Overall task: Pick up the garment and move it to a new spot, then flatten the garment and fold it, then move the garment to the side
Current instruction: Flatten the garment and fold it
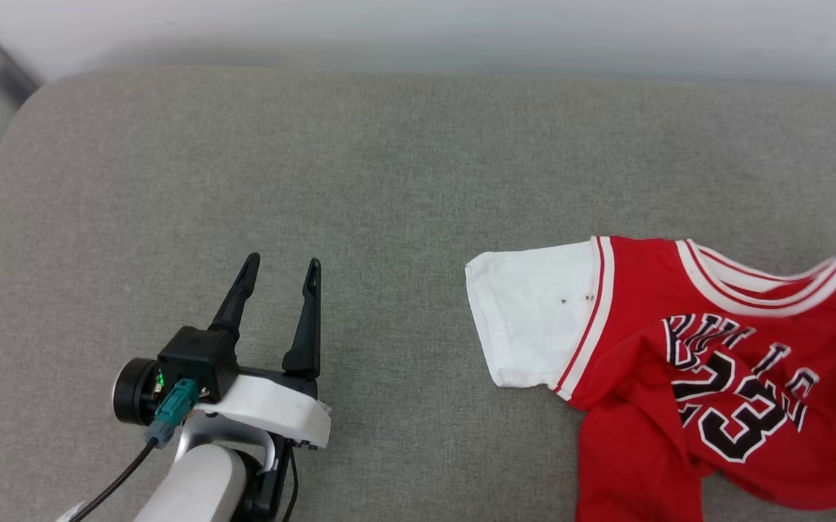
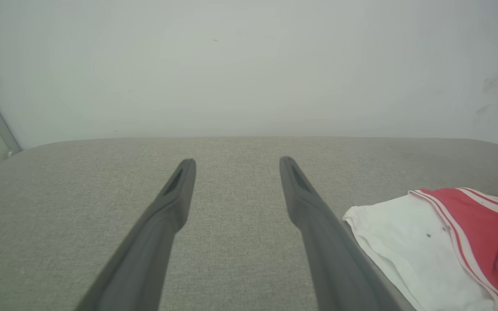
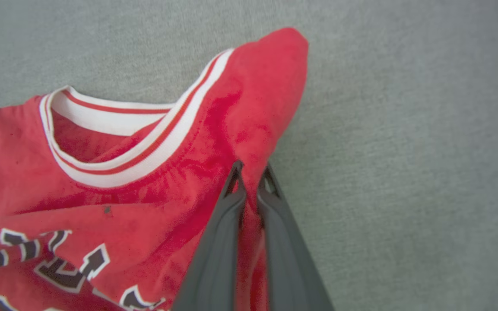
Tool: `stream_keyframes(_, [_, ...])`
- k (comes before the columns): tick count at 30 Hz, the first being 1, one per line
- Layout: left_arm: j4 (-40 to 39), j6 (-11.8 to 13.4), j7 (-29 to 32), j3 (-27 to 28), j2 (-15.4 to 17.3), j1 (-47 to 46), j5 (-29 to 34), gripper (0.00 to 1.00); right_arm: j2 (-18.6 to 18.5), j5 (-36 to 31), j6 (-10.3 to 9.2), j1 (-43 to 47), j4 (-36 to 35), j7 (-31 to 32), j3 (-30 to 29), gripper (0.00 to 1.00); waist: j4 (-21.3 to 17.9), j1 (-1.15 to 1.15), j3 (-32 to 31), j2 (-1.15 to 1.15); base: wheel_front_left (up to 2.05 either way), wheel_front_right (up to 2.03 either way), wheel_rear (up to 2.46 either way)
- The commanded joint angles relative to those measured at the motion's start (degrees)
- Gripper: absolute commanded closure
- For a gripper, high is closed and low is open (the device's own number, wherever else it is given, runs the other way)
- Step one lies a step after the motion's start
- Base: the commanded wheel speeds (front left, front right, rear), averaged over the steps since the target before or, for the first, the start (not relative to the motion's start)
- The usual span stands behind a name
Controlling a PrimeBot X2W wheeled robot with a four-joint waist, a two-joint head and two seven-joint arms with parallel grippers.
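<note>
Right gripper (image 3: 252, 169) clamped on the crumpled garment (image 1: 715, 362) toward the grey cushion's (image 1: 388, 167) right edge; left gripper (image 1: 282, 262) spread wide, well apart; white wall (image 1: 418, 29) behind.

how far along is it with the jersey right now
Done: nothing yet; the jersey lies crumpled on the grey cushion. In hand: the pick-up, the right gripper has its jaws shut on a red fold beside the collar, while the left gripper hovers open over bare cushion near the white sleeve. Left: moving it, flattening, folding, setting it aside.

Number 23 on red jersey (image 1: 715, 377), crumpled lettering above unreadable
</note>
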Motion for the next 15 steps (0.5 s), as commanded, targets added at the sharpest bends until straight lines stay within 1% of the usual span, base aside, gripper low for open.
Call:
stream_keyframes(1, [0.26,-0.17,-0.30,-0.01,0.08,0.56,-0.42,0.00,-0.57,-1.26,-0.02,-0.62,-2.41,-1.17,0.71,1.00,-0.19,0.00,-1.03,0.00,0.00,0.00,0.00])
stream_keyframes(4, [0.55,-0.23,-0.31,-0.13,0.12,1.06,-0.52,0.00,0.23,-2.61,-0.01,0.61,-8.76,-1.06,4.36,1.00,-0.37,0.00,-2.45,0.00,0.00,0.00,0.00])
stream_keyframes(6, [0.57,-0.09,-0.18,-0.28,0.06,1.36,-0.68,0.00,0.91,-3.07,-0.02,2.89,-13.15,-0.01,8.05,1.00,-0.48,0.00,-3.17,0.00,0.00,0.00,0.00])
stream_keyframes(10, [0.71,0.00,0.02,-0.76,-0.15,2.01,-0.81,0.00,3.74,-2.87,-0.02,9.13,-21.34,1.93,14.90,1.00,-0.55,0.00,-4.68,0.00,0.00,0.00,0.00])
stream_keyframes(12, [0.79,0.00,0.15,-1.05,-0.29,2.39,-0.96,0.00,4.90,-2.16,-0.02,13.18,-23.39,2.50,17.60,1.00,-0.45,0.00,-5.28,0.00,0.00,0.00,0.00])
stream_keyframes(15, [0.93,-0.20,0.25,-1.46,-0.43,2.56,-1.27,0.00,7.39,-1.33,-0.02,18.59,-25.09,2.53,19.74,1.00,-0.24,0.00,-5.87,0.00,0.00,0.00,0.00])
